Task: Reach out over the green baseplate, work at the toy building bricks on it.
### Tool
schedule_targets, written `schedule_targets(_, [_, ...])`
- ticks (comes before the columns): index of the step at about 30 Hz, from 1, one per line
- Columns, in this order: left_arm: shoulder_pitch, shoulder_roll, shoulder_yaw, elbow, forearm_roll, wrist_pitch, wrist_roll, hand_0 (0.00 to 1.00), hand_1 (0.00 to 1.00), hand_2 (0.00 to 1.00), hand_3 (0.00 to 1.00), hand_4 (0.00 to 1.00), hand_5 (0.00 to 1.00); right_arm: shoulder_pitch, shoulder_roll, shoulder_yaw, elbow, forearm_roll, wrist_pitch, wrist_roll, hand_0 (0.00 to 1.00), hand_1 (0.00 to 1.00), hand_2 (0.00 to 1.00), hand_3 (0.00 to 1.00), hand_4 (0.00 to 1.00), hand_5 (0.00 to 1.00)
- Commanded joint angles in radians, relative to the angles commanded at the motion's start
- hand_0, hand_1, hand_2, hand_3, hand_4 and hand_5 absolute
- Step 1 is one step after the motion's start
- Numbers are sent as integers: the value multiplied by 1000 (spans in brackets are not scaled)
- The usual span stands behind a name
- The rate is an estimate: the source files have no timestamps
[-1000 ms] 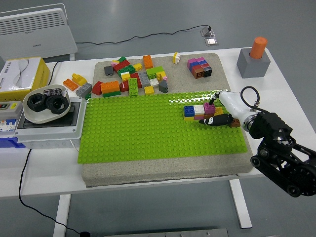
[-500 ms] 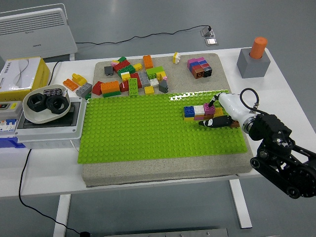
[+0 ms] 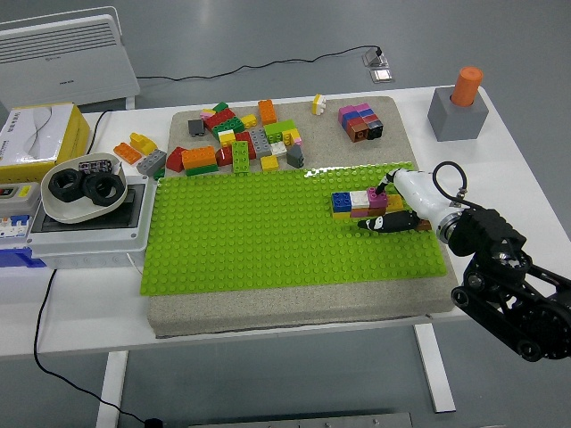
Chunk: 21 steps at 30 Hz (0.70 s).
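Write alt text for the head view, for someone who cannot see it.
A robot's right hand reaches from the right over a green baseplate, fingers on a small cluster of toy bricks built there. Loose bricks lie scattered behind the plate, and a bowl of black parts sits at the left.

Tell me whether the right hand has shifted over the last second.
Yes, slightly. The right hand has crept left and a little down along the green baseplate, closing on the small brick cluster, judged against the baseplate's right edge.
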Motion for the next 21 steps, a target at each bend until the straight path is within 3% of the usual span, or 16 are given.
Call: schedule_targets(21, [1,-2,-3,0,3,1,1,731,371,326,505,267,2,-4,1,-10,-1,-5,4,-7,828,832,867,613,998,579])
